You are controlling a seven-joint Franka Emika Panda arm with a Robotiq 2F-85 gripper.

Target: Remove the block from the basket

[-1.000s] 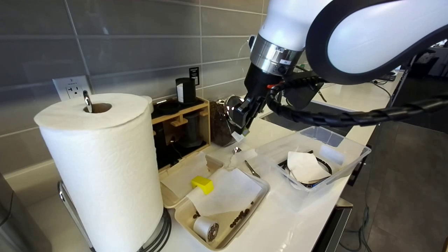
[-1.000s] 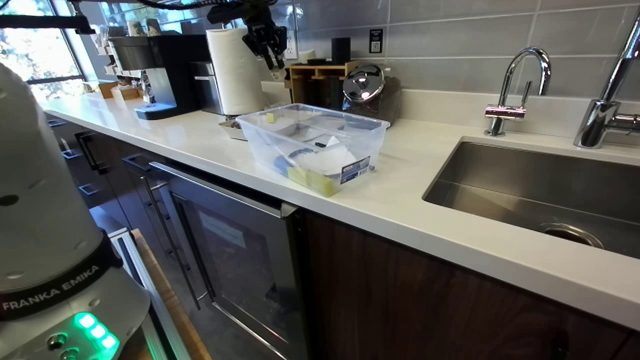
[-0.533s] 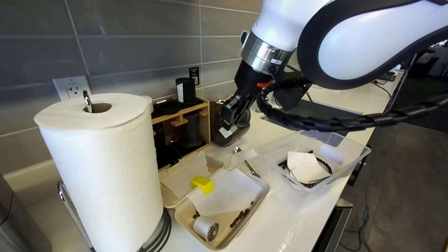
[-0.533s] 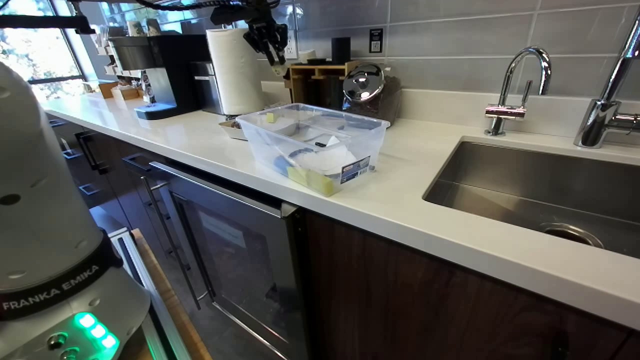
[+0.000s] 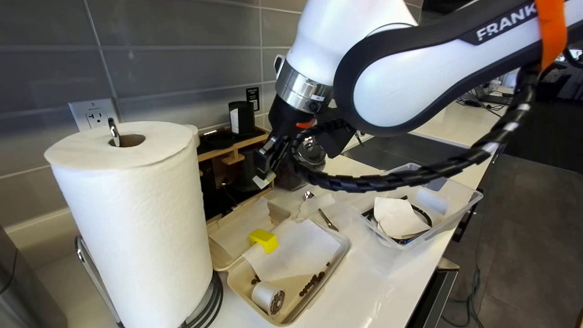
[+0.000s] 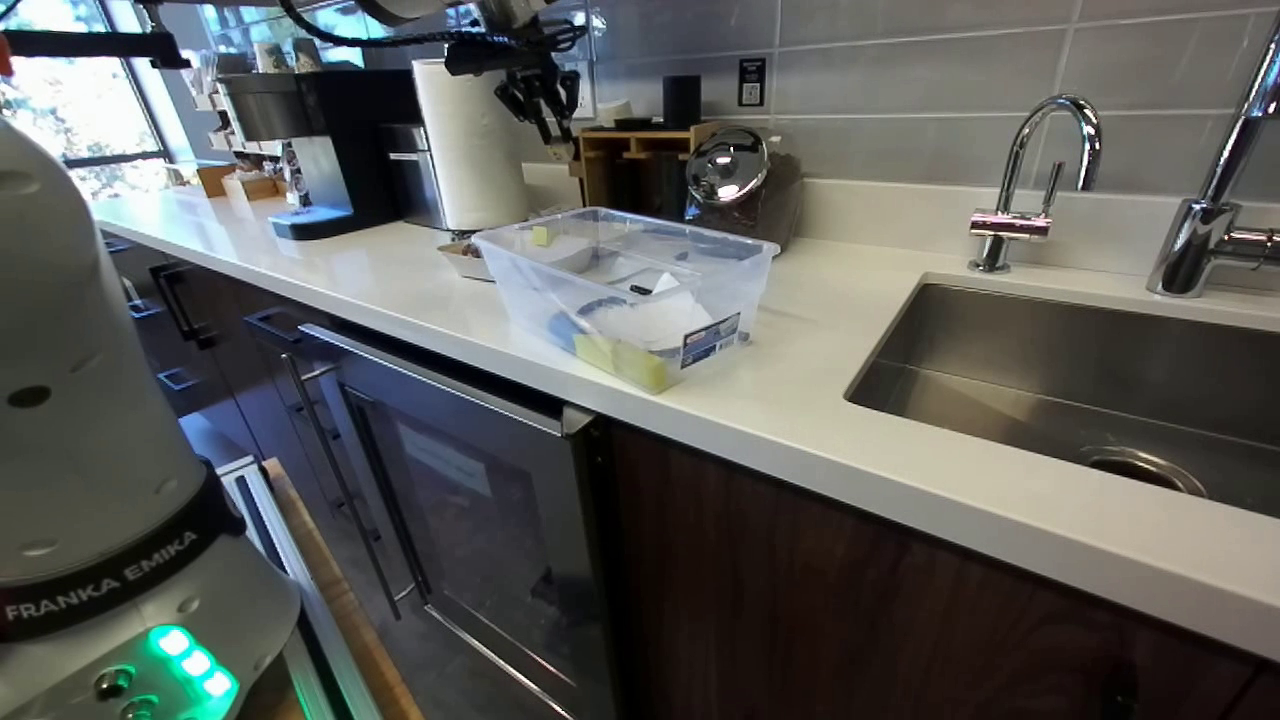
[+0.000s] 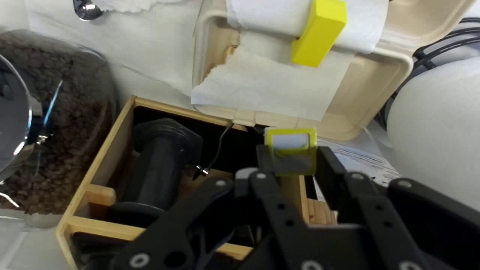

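Relative to half a second earlier, the gripper (image 5: 264, 174) is displaced in an exterior view from in front of the jar (image 7: 56, 150) toward the paper towel roll (image 5: 132, 228); the tan tray (image 7: 375, 86) and its contents are unchanged. The wrist view shows the wooden rack (image 7: 112, 146) behind the fingers (image 7: 328, 163), the tray's edge next to the rack, the jar at one side and the roll at the other. A gap separates the gripper from the roll. The fingers are clamped on a small white-and-yellow piece (image 7: 290, 152). The yellow block (image 7: 320, 32) lies on paper sheets (image 7: 270, 90) in the tray, beyond the fingertips and well apart from them.
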